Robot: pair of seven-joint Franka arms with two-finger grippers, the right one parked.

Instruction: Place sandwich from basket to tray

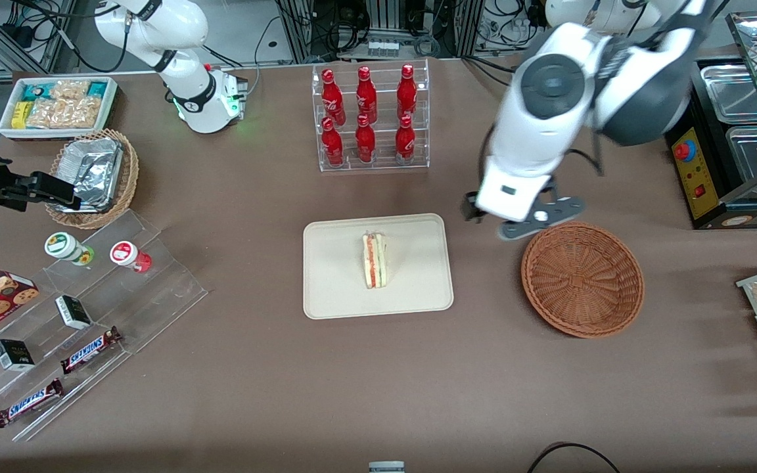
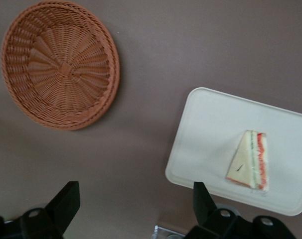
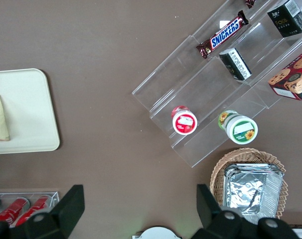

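Brown matte bench [image 1: 378, 381] carries everything, largest first. Flat rectangular cream-beige tray with rounded corners [image 1: 339, 289] sits mid-bench and holds the small triangular pale-bread sandwich [image 1: 374, 260], lying on its side, red and green filling showing along the cut edge. Round shallow reddish-brown woven wicker basket [image 1: 582, 279] lies beside the tray toward the working arm's end, apart from it, nothing in it. The left arm's black two-finger pincer [image 1: 523, 220] hangs above the bench just beside the basket rim, between basket and tray; fingers [image 2: 66, 201] spread wide, gripping nothing. Clear acrylic rack [image 1: 373, 118], farther from the front camera than the tray, holds six red bottles with white script. Toward the parked arm's end: clear stepped acrylic display [image 1: 89, 322] with two Snickers bars [image 1: 91, 349], small dark boxes, two round-lidded cups; lighter tan wicker basket [image 1: 125, 177] with silver foil containers; white rectangular bin of snack packets [image 1: 112, 98]. Cables and metal frames edge the bench, farthest from the camera.
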